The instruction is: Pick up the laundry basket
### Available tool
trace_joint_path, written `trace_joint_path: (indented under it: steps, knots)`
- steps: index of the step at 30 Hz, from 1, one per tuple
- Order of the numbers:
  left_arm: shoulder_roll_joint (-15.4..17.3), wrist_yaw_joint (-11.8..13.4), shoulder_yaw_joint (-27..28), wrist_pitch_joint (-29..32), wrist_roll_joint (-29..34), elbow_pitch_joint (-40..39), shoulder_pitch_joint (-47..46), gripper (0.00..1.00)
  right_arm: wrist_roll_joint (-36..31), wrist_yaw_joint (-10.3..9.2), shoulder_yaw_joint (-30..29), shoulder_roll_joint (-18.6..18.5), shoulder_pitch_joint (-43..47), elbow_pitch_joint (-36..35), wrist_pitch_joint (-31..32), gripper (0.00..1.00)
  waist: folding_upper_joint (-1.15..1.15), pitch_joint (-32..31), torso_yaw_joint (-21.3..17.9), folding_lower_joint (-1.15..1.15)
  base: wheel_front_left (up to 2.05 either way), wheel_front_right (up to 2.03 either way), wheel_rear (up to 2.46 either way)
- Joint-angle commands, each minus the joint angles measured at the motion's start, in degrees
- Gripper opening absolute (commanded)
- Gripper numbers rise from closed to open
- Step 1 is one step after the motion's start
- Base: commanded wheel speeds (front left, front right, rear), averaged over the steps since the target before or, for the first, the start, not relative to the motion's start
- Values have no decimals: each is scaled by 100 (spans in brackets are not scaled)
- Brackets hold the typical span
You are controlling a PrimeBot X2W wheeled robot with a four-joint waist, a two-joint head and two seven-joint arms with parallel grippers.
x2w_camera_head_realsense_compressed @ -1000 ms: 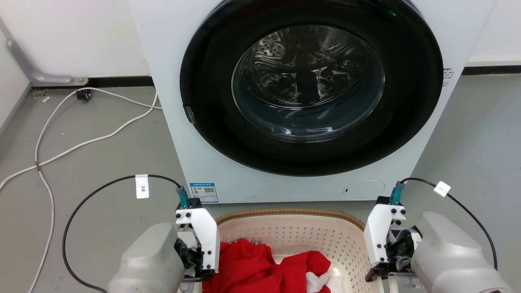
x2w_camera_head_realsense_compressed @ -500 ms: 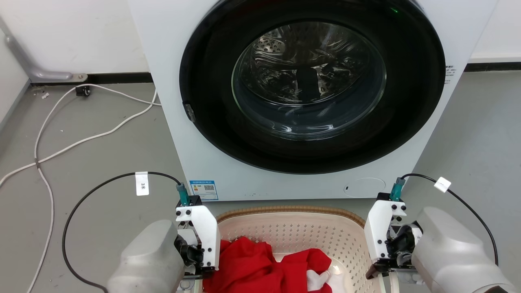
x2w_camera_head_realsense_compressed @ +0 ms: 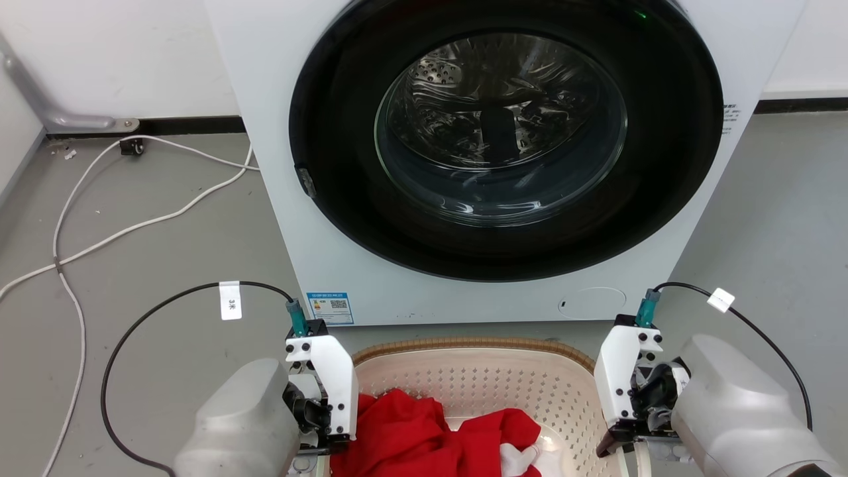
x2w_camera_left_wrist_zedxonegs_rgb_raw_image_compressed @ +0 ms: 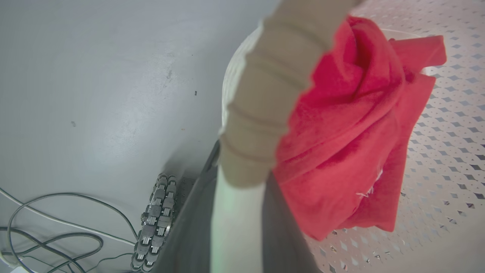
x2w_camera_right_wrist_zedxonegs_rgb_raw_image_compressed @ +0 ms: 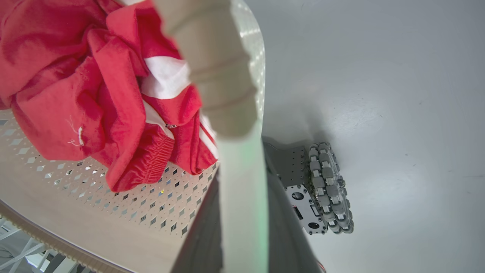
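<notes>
The laundry basket (x2w_camera_head_realsense_compressed: pixel 474 345), cream with perforated walls and a brown woven-look rim, sits low in the head view right in front of the washer, holding red clothes (x2w_camera_head_realsense_compressed: pixel 424 430). My left gripper (x2w_camera_head_realsense_compressed: pixel 322 424) is at its left side and my right gripper (x2w_camera_head_realsense_compressed: pixel 626 430) at its right side, both pointing down. In the left wrist view the pale ribbed handle (x2w_camera_left_wrist_zedxonegs_rgb_raw_image_compressed: pixel 265 94) runs between my dark fingers (x2w_camera_left_wrist_zedxonegs_rgb_raw_image_compressed: pixel 189 235). The right wrist view shows the other handle (x2w_camera_right_wrist_zedxonegs_rgb_raw_image_compressed: pixel 216 76) gripped the same way. I cannot tell whether the basket is off the floor.
A white front-loading washer (x2w_camera_head_realsense_compressed: pixel 278 199) with a round dark door stands close behind the basket. White cables (x2w_camera_head_realsense_compressed: pixel 99 218) trail over the grey floor at the left. My base wheels (x2w_camera_left_wrist_zedxonegs_rgb_raw_image_compressed: pixel 155 223) (x2w_camera_right_wrist_zedxonegs_rgb_raw_image_compressed: pixel 329 185) stand beside the basket below each handle.
The whole head picture has shifted slightly, so the camera moved. Both grippers keep their hold on the handles, and the basket stays between them.
</notes>
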Motion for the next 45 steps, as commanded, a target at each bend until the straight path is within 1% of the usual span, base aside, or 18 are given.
trace_joint_path:
  steps: [1,45]
  knots:
    - [-144,-24,18,2,-46,-58,-57,0,25,22,-48,148,-36,-48,39,0,-1,5,2,0,0,0,0]
    - [-134,24,-40,-32,-198,-52,25,0,-313,22,-468,188,62,-47,50,0,-1,63,10,0,0,0,0]
